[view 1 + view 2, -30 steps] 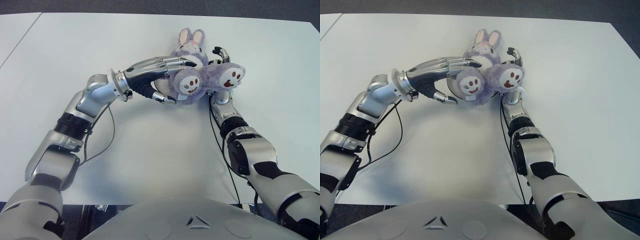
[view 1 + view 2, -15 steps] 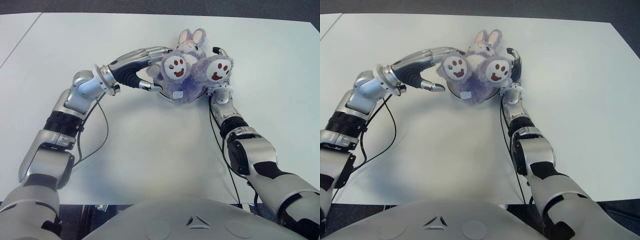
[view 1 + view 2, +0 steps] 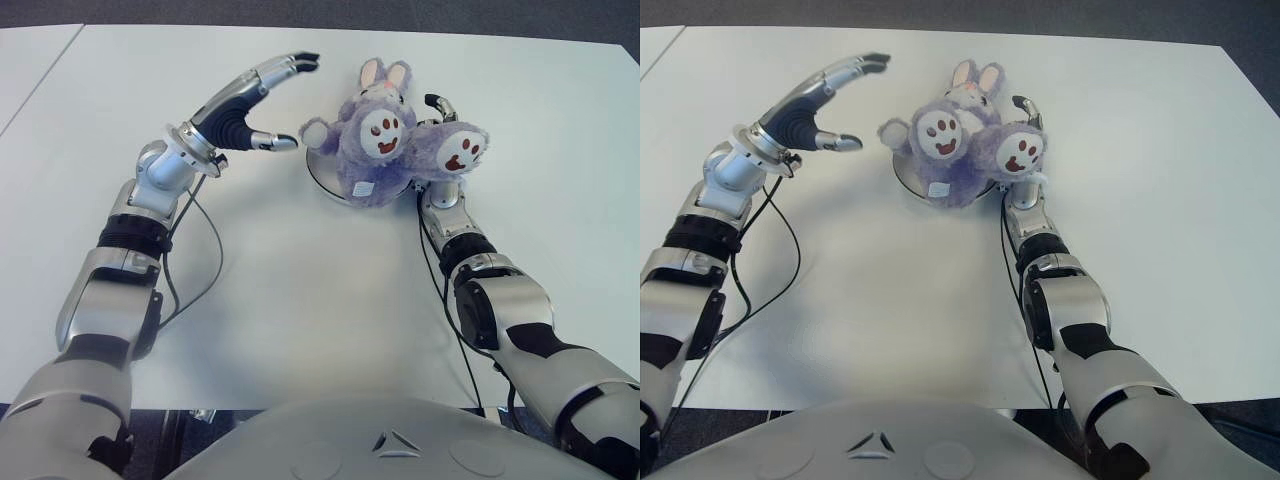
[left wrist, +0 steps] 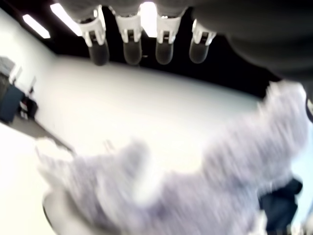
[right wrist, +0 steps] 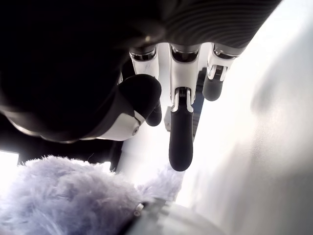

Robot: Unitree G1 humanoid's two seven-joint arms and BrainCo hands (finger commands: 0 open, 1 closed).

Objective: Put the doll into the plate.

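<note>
The purple bunny doll lies on its back across the round white plate, its soles turned up and its ears pointing to the table's far side. My left hand hovers to the left of the doll, apart from it, fingers stretched out and holding nothing. The left wrist view shows the doll beyond those spread fingers. My right hand shows at the doll's right side, partly hidden behind one foot. Its fingers hang relaxed beside the fur without gripping it.
The white table runs on all around the plate. A seam to a second table crosses the far left corner, and the dark floor lies past the far edge. Black cables trail from both forearms over the tabletop.
My left hand let go of the doll and drew back to the left, keeping its fingers spread. The doll stayed on the plate. The right hand stayed where it was.
</note>
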